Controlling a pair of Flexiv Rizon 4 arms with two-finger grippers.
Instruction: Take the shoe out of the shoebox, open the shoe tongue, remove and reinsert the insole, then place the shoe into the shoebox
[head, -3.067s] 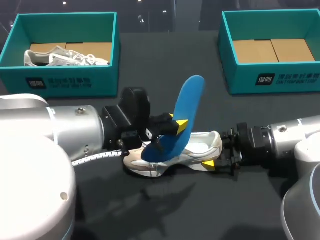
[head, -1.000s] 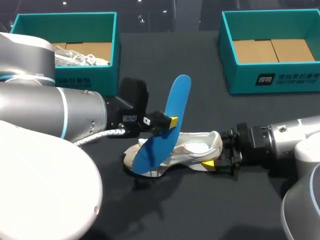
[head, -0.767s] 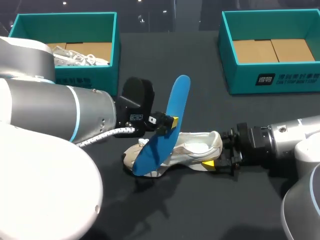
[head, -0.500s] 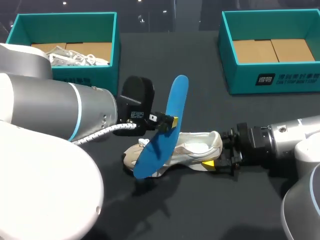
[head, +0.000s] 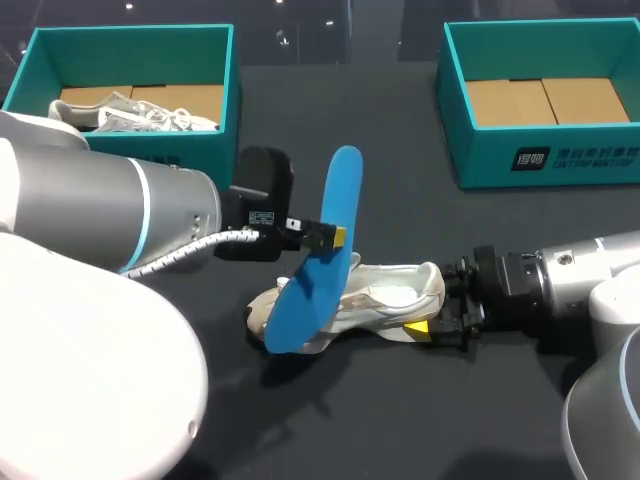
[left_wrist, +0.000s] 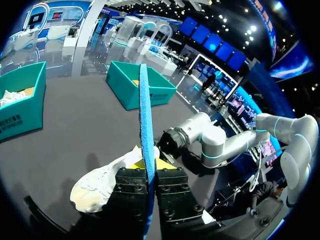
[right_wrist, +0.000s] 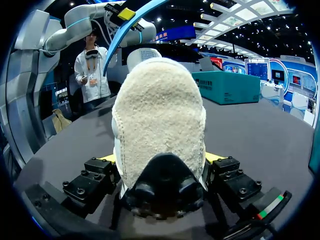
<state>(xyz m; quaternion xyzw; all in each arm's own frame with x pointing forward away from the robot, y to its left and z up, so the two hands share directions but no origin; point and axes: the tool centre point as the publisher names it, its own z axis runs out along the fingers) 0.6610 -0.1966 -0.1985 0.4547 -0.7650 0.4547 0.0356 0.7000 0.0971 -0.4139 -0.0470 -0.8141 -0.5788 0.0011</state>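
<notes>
Leftmost, a teal left shoebox (head: 205, 120) stands open at the far side of the dark worktop (head: 400, 420), and a pale second shoe (head: 130, 115) lies inside it on the cardboard floor. Next, the left arm (head: 110, 215) comes in high above the worktop, in front of that box. Its left hand (left_wrist: 151, 169) is pressed together on a blue insole (head: 325, 255), pinching it from 2 sides, with one yellow tip showing at the insole's edge in the head view. From the left wrist the insole is seen edge-on, a thin blue strip running out ahead from between the fingers. The insole stands steeply tilted, its upper end leaning towards the far side, its broad lower end hanging in front of the toe of the shoe (head: 385, 295); whether it touches the toe I cannot tell. The white shoe lies on the worktop between the 2 boxes and nearer the front edge, toe to the left, heel to the right. The right hand (right_wrist: 160, 162) clamps the heel, 1 finger on each side with yellow tips against the fabric, and the right arm (head: 560, 290) stretches level behind it. Furthest right, the teal right shoebox (head: 545, 165) stands open, showing only its cardboard base
</notes>
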